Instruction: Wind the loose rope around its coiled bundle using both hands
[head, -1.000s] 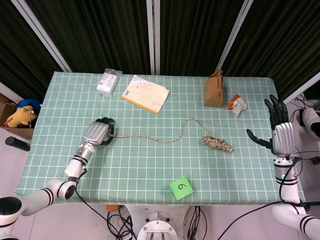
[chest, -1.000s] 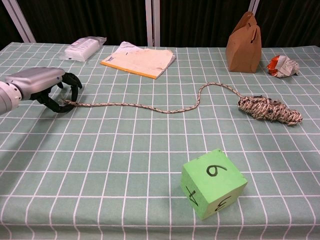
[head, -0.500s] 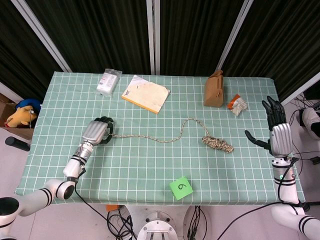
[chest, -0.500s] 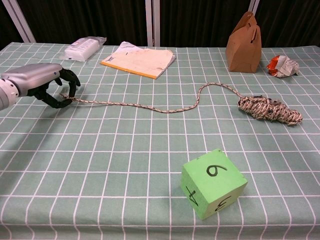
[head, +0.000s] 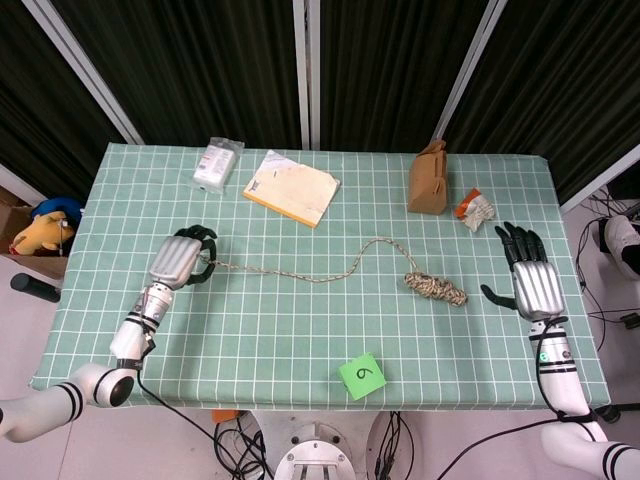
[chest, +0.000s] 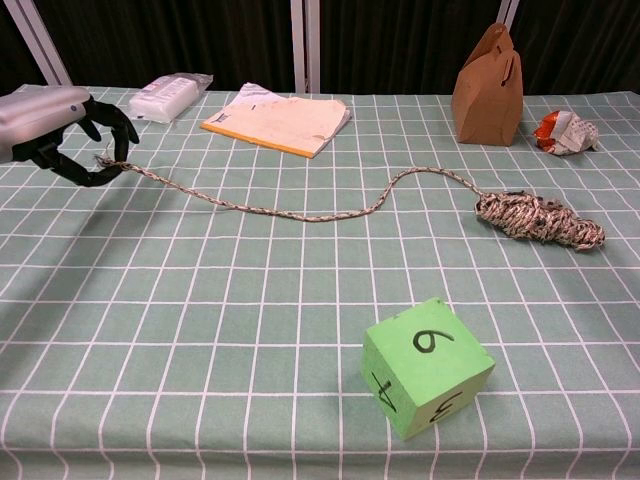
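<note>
A coiled rope bundle (head: 435, 288) (chest: 539, 221) lies right of the table's middle. Its loose rope (head: 300, 276) (chest: 300, 213) trails left across the green checked cloth in a gentle curve. My left hand (head: 178, 259) (chest: 62, 128) pinches the rope's free end and holds it lifted off the cloth at the left side. My right hand (head: 529, 282) hovers open, fingers spread, to the right of the bundle and apart from it; the chest view does not show it.
A green cube (head: 362, 376) (chest: 427, 367) marked 6 sits near the front edge. At the back lie a paper pad (head: 291, 187), a white packet (head: 217, 163), a brown paper bag (head: 428, 178) and a crumpled wrapper (head: 476, 209).
My left hand has risen with the rope end. My right hand has moved inward toward the bundle and lower over the table.
</note>
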